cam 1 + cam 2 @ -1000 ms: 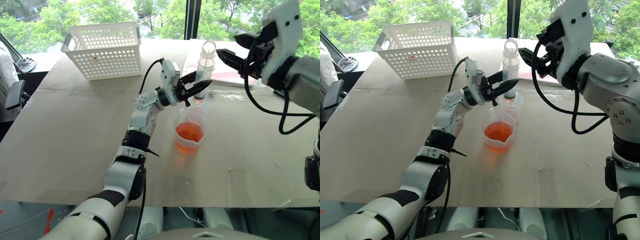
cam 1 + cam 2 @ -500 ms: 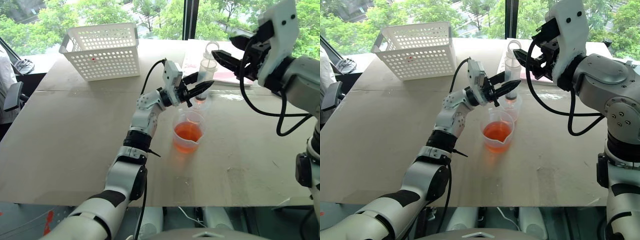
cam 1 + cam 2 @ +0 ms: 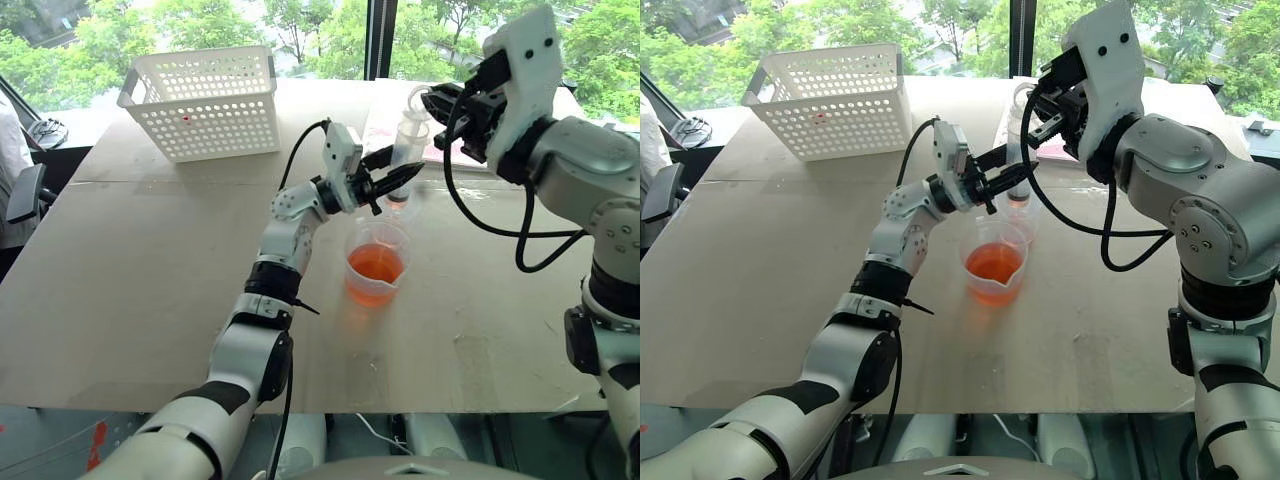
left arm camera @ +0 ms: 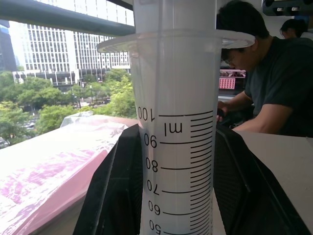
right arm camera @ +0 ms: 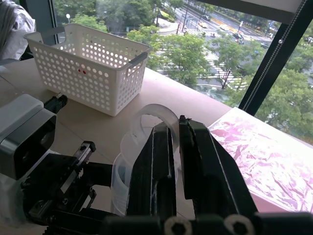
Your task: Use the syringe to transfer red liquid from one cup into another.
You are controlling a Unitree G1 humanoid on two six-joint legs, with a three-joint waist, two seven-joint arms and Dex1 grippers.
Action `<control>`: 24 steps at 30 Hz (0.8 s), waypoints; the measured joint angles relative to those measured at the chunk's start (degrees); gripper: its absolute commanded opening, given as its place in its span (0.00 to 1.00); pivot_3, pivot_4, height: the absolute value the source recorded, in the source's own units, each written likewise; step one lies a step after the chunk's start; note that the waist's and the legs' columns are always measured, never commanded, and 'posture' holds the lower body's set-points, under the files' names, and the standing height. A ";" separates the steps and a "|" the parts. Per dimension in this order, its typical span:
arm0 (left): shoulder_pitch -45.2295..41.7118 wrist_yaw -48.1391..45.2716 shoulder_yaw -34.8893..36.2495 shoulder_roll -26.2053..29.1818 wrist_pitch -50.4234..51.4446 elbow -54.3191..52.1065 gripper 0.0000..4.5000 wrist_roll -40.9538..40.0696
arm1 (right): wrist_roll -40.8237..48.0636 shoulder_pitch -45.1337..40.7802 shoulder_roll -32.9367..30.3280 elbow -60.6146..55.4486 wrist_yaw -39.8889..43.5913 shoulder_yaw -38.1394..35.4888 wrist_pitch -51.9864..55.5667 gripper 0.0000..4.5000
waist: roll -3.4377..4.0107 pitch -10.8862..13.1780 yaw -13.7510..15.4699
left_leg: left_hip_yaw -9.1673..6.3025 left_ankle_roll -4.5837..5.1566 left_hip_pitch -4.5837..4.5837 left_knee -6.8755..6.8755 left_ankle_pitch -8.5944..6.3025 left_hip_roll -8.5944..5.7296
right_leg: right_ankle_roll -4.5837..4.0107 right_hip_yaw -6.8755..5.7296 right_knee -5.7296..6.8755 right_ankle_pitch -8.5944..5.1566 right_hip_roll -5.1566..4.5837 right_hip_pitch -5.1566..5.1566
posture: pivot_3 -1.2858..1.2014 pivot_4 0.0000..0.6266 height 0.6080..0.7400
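Clear plastic syringe (image 3: 408,140) stands upright over the small cup (image 3: 402,205), clamped by the left gripper (image 3: 400,168); right gripper (image 5: 171,142) pinches the plunger ring. Best press slowly, straight down, keeping the barrel steady beside the beaker (image 3: 378,263).

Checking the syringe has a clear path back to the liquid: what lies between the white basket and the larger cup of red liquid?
The left gripper and its forearm, shut on the syringe, in the left eye view between the basket and the larger cup.
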 measured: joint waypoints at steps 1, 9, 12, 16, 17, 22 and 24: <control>0.07 0.00 0.02 0.03 0.02 0.00 0.29 0.00 | -0.39 0.00 0.20 -0.01 0.32 0.27 -0.03 0.01 | 0.00 0.00 -0.01 | 0.00 0.00 0.00 0.00 0.00 0.00 | 0.00 0.00 0.00 0.00 0.00 0.00 | 0.52 0.24 1.00; 0.80 -0.79 -0.38 -0.01 1.73 0.14 0.29 0.54 | -4.52 6.32 -0.28 -3.05 3.39 2.45 -2.45 0.01 | 0.00 0.00 -0.16 | 0.00 0.00 0.00 0.01 0.00 -0.01 | 0.00 -0.01 0.00 0.00 0.00 0.01 | 0.52 0.24 1.00; 0.91 -0.88 -0.70 -0.01 2.48 0.14 0.29 0.62 | -6.94 8.42 -0.42 -3.86 3.87 3.83 -4.13 0.01 | 0.00 0.00 -0.56 | -0.02 0.00 0.02 0.02 0.00 -0.02 | 0.00 0.00 0.04 0.00 0.00 0.01 | 0.52 0.24 1.00; 0.92 -0.85 -0.69 0.00 2.70 0.14 0.29 0.62 | -9.05 9.60 0.12 -3.95 4.80 4.34 -5.83 0.01 | 0.00 -0.01 -0.86 | -0.04 0.00 0.04 0.03 0.00 -0.02 | 0.00 0.01 0.07 0.00 0.00 0.01 | 0.52 0.24 1.00; 0.93 -0.85 -0.69 0.03 2.80 0.14 0.29 0.62 | -9.51 9.80 0.12 -3.96 5.00 4.59 -6.15 0.01 | 0.00 0.00 -0.86 | -0.03 0.00 0.05 0.03 0.00 -0.02 | 0.00 0.01 0.07 0.00 0.00 0.01 | 0.52 0.24 1.00; 0.93 -0.65 -0.63 0.16 2.98 0.14 0.29 0.62 | -13.22 10.86 0.15 -4.05 6.44 6.49 -10.67 0.01 | 0.00 -0.01 -0.84 | -0.03 0.00 0.03 0.03 0.00 -0.02 | 0.00 0.01 0.05 0.00 0.00 0.01 | 0.52 0.24 1.00; 0.92 -0.68 -0.63 0.20 3.28 0.04 0.29 0.58 | -13.66 11.32 0.09 -3.78 8.27 6.25 -12.26 0.01 | 0.00 -0.01 -0.80 | -0.03 0.00 0.03 0.04 0.00 -0.02 | 0.00 0.00 0.04 0.00 0.00 0.01 | 0.52 0.24 1.00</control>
